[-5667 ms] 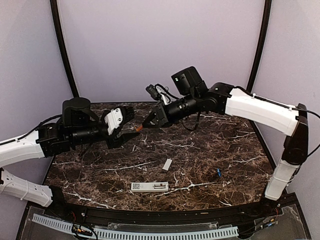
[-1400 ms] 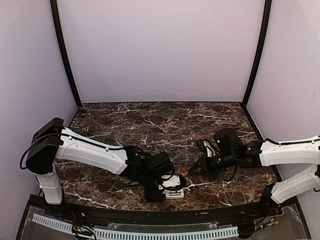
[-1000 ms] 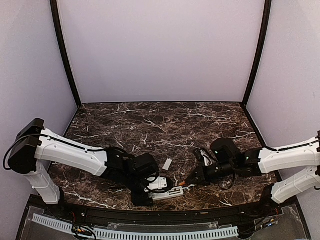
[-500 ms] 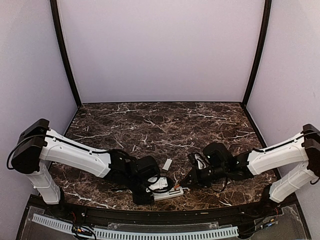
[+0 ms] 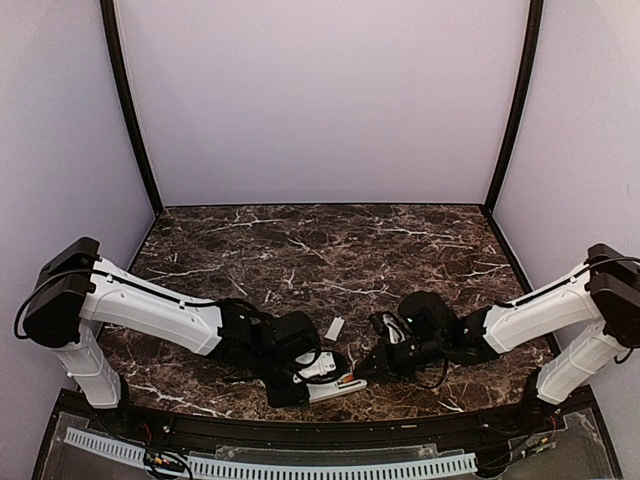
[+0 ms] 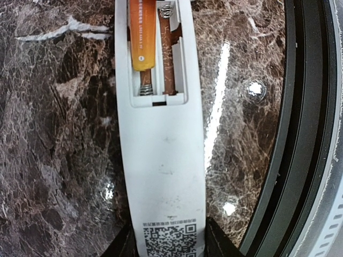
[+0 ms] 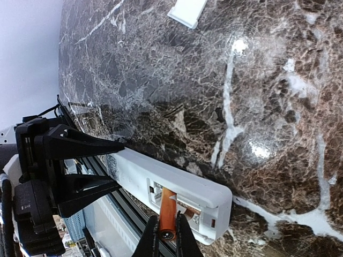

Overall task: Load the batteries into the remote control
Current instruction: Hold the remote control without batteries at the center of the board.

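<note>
The white remote control (image 6: pixel 161 150) lies label side up near the table's front edge, its battery bay open. My left gripper (image 6: pixel 170 247) is shut on its QR-code end, one finger (image 6: pixel 124 245) against each long side. The orange battery (image 7: pixel 168 211) slants into one slot of the bay, its front end close to the spring. My right gripper (image 7: pixel 167 236) is shut on its rear end. From above, the remote control (image 5: pixel 338 385) sits between the left gripper (image 5: pixel 305 375) and the right gripper (image 5: pixel 366 371). The blue battery is hidden.
A small flat white cover piece (image 5: pixel 334 328) lies on the marble just behind the remote; the right wrist view shows the cover piece (image 7: pixel 187 12) at its top edge. The table's black front rim (image 6: pixel 308 128) runs close beside the remote.
The left jaws have narrowed onto the remote's sides. The right arm has slid left and brought the orange battery's front end into the open bay.
</note>
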